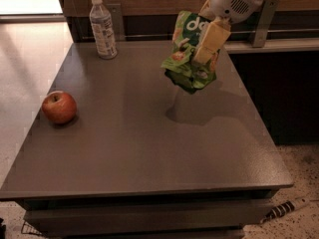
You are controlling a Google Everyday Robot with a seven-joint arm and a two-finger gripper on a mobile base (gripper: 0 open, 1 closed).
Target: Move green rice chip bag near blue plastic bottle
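Observation:
The green rice chip bag (185, 59) hangs in the air above the right half of the grey table (149, 148), its shadow on the tabletop below. My gripper (207, 46) comes down from the upper right and is shut on the bag, one cream finger (212, 41) across its front. The blue plastic bottle (102, 28), clear with a white cap and pale label, stands upright at the table's far left corner, well to the left of the bag.
A red apple (59, 107) sits near the table's left edge. A wooden wall with a metal rail (149, 34) runs behind the table. The speckled floor (299, 183) drops off to the right and front.

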